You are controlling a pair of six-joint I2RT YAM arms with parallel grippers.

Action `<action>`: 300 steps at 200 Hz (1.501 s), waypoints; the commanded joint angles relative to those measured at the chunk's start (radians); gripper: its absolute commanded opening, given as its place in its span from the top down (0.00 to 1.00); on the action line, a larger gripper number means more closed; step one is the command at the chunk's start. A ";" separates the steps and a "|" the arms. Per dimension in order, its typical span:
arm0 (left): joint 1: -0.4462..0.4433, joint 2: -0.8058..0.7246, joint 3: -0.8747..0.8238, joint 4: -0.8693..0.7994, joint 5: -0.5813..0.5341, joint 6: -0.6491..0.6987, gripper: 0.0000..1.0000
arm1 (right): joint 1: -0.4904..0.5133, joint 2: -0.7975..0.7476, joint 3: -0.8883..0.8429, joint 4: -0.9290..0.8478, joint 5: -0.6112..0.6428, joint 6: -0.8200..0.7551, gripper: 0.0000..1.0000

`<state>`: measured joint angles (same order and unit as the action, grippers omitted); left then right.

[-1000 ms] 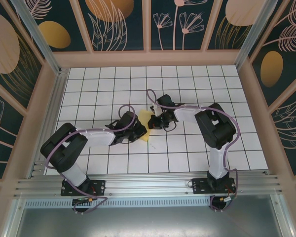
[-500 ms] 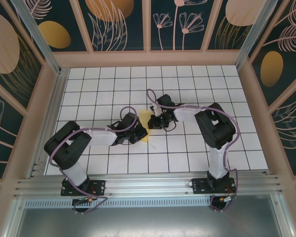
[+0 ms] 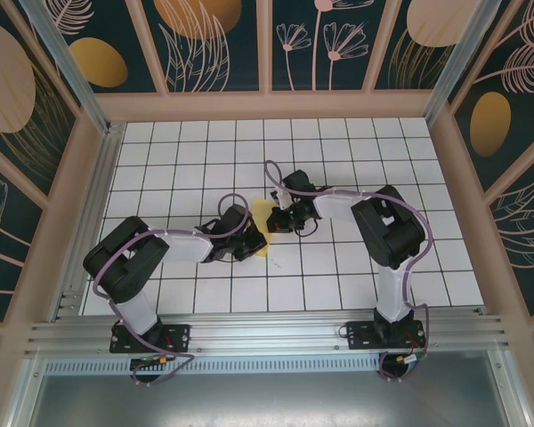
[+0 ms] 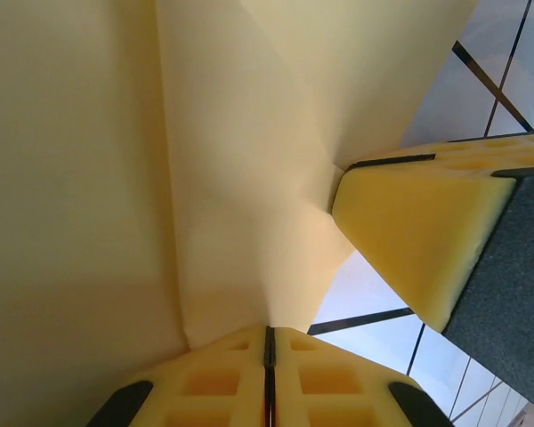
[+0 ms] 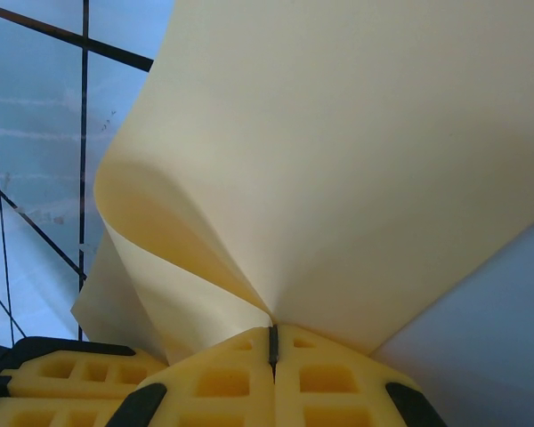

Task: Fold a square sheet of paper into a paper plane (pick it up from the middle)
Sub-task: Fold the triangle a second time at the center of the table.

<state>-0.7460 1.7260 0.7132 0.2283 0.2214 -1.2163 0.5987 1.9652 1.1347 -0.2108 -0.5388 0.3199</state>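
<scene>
Since the frame of a second ago, the left arm's elbow has been drawn slightly toward the middle of the table, and less of the sheet of paper [image 3: 262, 216] is seen between the two wrists in the top view; the right arm is found where it was.

The sheet is thin, plain and pale yellow, with a matte surface. It is held off the white tiled table [image 3: 356, 142], whose squares are marked by dark grid lines. In the left wrist view the sheet [image 4: 160, 178] is crossed by soft lengthwise creases. In the right wrist view it [image 5: 338, 160] is bent into a smooth curl, with a rolled edge at the left.

The left gripper [image 3: 246, 242] is closed, with its blocky yellow foam pads [image 4: 329, 382] pressed together along a thin seam, and a pinch of the paper is clamped there [image 4: 269, 342]. The right gripper [image 3: 280, 218] is likewise closed on the paper's lower edge [image 5: 271, 342]. The two grippers are set just beside each other, near the table's middle.
</scene>
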 commanded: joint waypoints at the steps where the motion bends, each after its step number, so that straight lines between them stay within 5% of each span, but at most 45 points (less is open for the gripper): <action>1: -0.007 0.019 -0.012 -0.019 0.015 0.007 0.91 | 0.008 0.038 0.002 -0.047 0.082 -0.008 0.99; 53: -0.009 0.015 -0.024 -0.032 0.014 0.009 0.91 | 0.007 0.023 0.006 -0.048 0.087 0.001 0.97; 103: -0.010 0.016 -0.037 -0.065 -0.005 0.012 0.92 | 0.003 -0.118 -0.008 -0.039 0.215 0.087 0.79; 136: -0.010 0.026 -0.028 -0.065 -0.007 0.014 0.93 | 0.029 -0.168 -0.033 -0.026 0.277 0.118 0.83; 174: -0.010 0.028 -0.024 -0.066 -0.011 0.013 0.93 | 0.053 -0.124 -0.030 -0.038 0.188 0.113 0.93; 252: -0.010 0.024 -0.024 -0.069 -0.014 0.012 0.93 | 0.046 -0.027 -0.013 -0.033 0.085 0.104 0.94; 300: -0.011 0.016 -0.021 -0.071 0.004 0.029 0.93 | 0.038 0.010 -0.009 -0.066 0.148 0.117 0.94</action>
<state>-0.7464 1.7260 0.7071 0.2356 0.2211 -1.2152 0.6411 1.9278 1.1179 -0.2317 -0.4362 0.4259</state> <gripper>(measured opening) 0.069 0.064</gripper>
